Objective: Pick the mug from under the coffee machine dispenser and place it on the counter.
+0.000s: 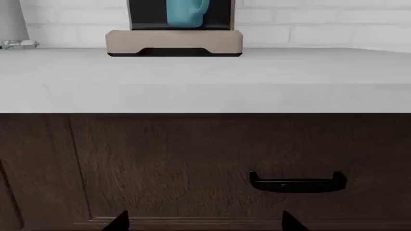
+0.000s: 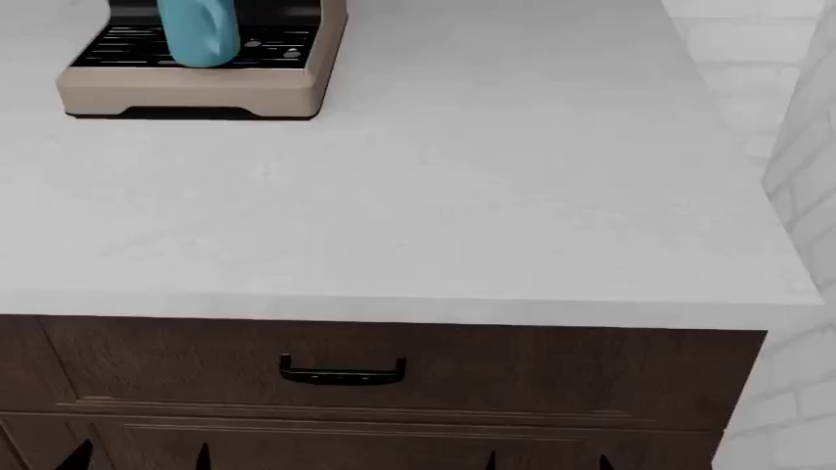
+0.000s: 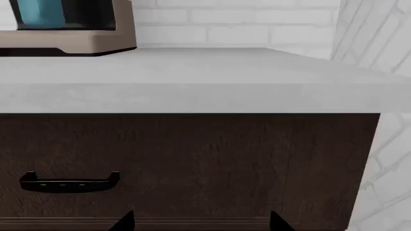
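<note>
The light-blue mug (image 2: 199, 29) stands upright on the black slotted drip tray of the beige coffee machine dispenser (image 2: 196, 93), at the far left of the whitish counter (image 2: 457, 196). The left wrist view has the mug (image 1: 186, 12) inside the machine's black recess (image 1: 173, 41). In the right wrist view the mug (image 3: 42, 12) is cut off by the frame's edge. My left gripper (image 2: 140, 458) and right gripper (image 2: 546, 460) hang low before the dark drawers, below the counter edge. Both are open with nothing between the fingers, and only their dark tips show.
A black drawer handle (image 2: 343, 372) sits on the brown drawer front under the counter edge. White brick wall runs behind the counter and along its right end (image 2: 797, 147). A grey object (image 1: 13, 24) stands on the counter beside the machine.
</note>
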{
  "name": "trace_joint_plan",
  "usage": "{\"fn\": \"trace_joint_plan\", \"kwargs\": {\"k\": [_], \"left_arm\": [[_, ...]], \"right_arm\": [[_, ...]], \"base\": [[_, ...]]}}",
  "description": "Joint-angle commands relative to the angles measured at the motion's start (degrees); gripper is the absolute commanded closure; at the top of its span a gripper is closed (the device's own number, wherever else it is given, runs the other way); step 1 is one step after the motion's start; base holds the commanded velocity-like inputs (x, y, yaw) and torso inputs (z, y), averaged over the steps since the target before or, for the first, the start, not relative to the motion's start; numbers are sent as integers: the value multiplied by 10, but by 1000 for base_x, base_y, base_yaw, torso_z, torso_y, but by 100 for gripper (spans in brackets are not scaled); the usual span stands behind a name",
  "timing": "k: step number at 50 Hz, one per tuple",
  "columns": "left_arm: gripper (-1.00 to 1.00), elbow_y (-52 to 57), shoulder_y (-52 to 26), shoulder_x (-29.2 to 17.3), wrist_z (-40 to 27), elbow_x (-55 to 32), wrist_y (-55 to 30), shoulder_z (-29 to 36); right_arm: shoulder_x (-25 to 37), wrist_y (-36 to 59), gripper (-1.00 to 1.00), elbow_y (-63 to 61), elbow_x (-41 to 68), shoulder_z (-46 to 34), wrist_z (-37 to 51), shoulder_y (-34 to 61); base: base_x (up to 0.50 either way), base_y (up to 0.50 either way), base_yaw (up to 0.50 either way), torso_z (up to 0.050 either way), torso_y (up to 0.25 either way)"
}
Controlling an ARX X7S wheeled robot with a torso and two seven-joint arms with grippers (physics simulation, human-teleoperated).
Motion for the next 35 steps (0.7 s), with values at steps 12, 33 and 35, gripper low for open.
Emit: {"fn": "trace_joint_plan", "kwargs": {"k": [12, 33, 35], "left_arm": [[-100, 0, -4, -25, -31, -22, -6, 30], [-100, 8, 4, -46, -52, -33, 7, 51], [-100, 14, 6, -48, -53, -34, 4, 53]], "right_arm": [[24, -10, -100, 9, 26, -29, 30, 5], [43, -16, -100, 4, 39, -54, 54, 3], [44, -12, -100, 0, 41, -56, 56, 2]], "base": [[0, 0, 0, 0, 0], [0, 0, 0, 40, 0], [0, 0, 0, 50, 0]]}}
